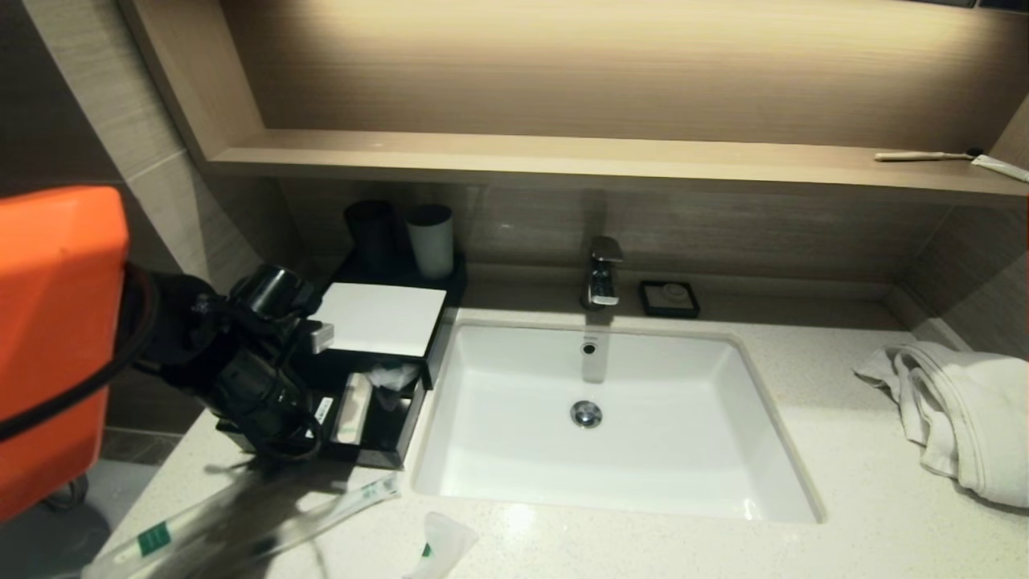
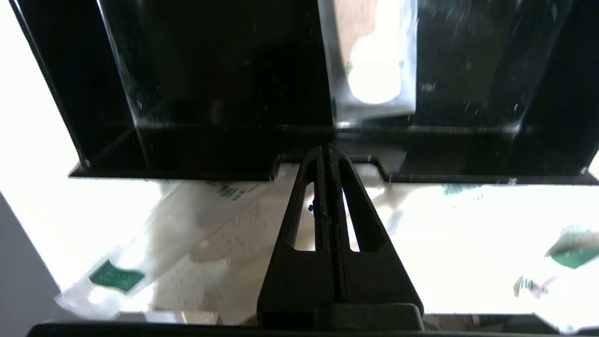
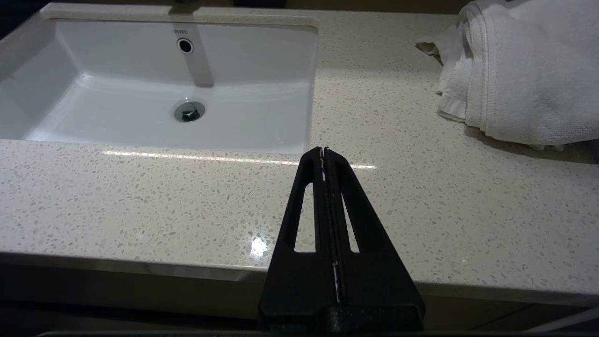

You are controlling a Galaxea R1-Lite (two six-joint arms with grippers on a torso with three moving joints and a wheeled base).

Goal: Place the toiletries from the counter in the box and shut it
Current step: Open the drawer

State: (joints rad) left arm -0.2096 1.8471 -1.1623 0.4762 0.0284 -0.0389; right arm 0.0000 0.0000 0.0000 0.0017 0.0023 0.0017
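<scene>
Over at the left end of the stone counter (image 1: 804, 515), beside the white sink (image 1: 595, 418), the black box (image 1: 378, 450) sits with its drawer part pulled out toward the robot and a white lid panel (image 1: 378, 319) covering its back half. A couple of packets already lie in the open compartments, one pale sachet (image 1: 352, 408) and a crumpled one (image 1: 394, 375) behind it. The left arm hangs over the box's front corner, and in its wrist view the left gripper (image 2: 327, 154) has both fingers pressed flat together with nothing between them, its tips right at the notch in the box's front wall. What matters next, I'd say, is the long toothbrush packet (image 1: 241, 515) still on the counter: it lies just in front of the box, on the robot's side of the gripper and below it, its long axis running diagonally from the near left corner up toward the sink. A smaller sachet (image 1: 442, 547) lies nearer the sink's front edge. The left arm is plainly the nearer one; the right gripper (image 3: 324, 154), also clenched on nothing, hovers at the counter's front edge, well apart from the packets, near the folded towel (image 1: 957, 410).
</scene>
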